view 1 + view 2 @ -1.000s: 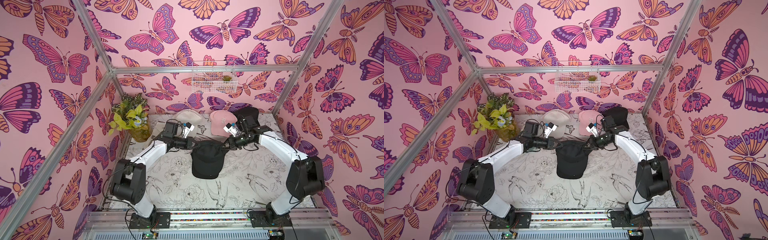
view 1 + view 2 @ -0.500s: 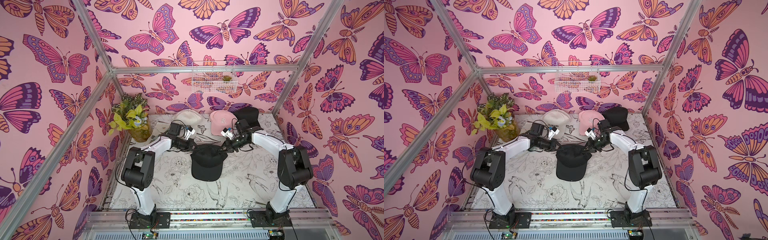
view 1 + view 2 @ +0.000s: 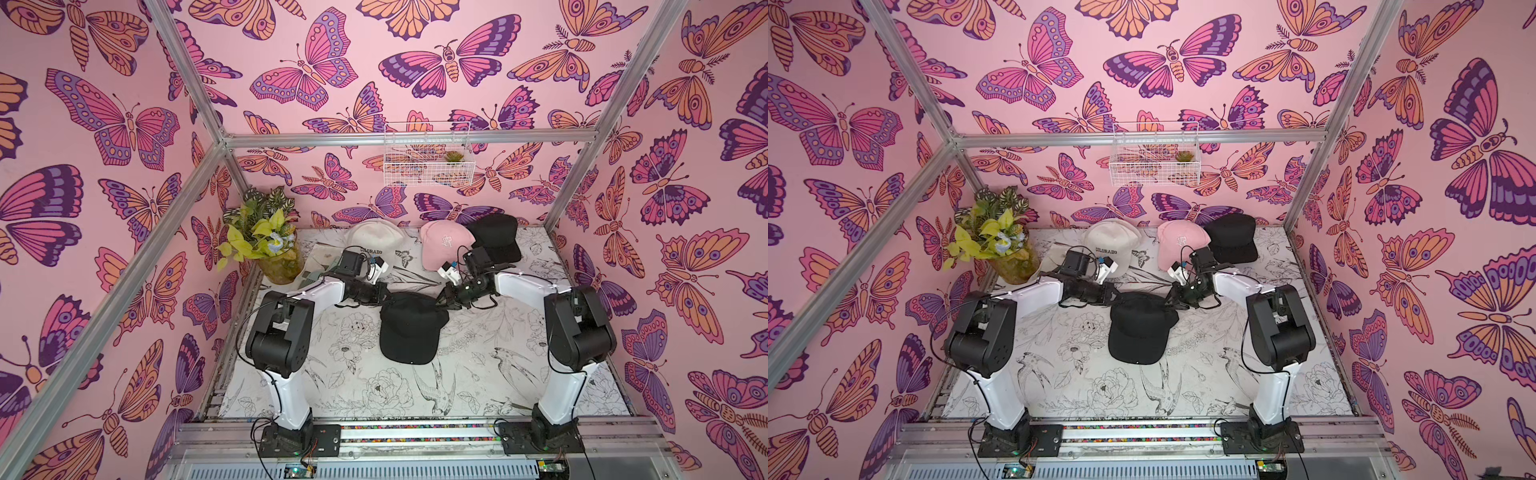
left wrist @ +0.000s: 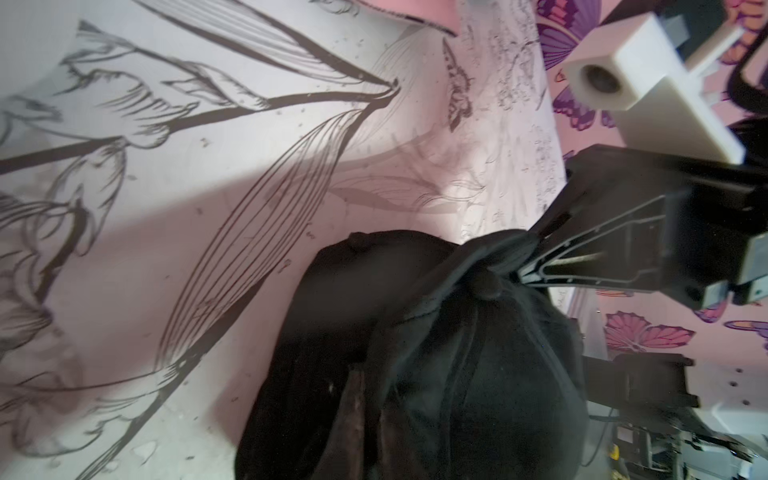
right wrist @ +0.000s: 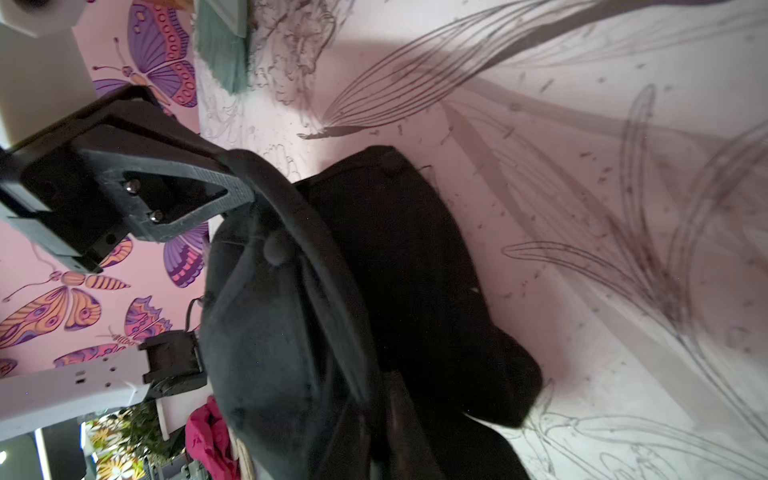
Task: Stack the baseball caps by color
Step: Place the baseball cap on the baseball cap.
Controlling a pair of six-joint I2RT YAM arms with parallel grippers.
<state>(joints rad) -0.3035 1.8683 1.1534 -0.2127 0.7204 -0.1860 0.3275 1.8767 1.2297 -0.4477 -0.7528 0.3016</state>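
Two arms bend inward, low; left end effector [image 3: 385, 296] and right end effector [image 3: 443, 302] pinch opposite sides of the centre black cap [image 3: 411, 332].

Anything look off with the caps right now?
Yes: the centre black cap sits skewed on a lower black cap; their crown buttons lie well apart in both wrist views.

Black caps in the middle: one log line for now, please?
top black cap: on lower black cap | left claw: at its edge | right claw: pinching its fabric
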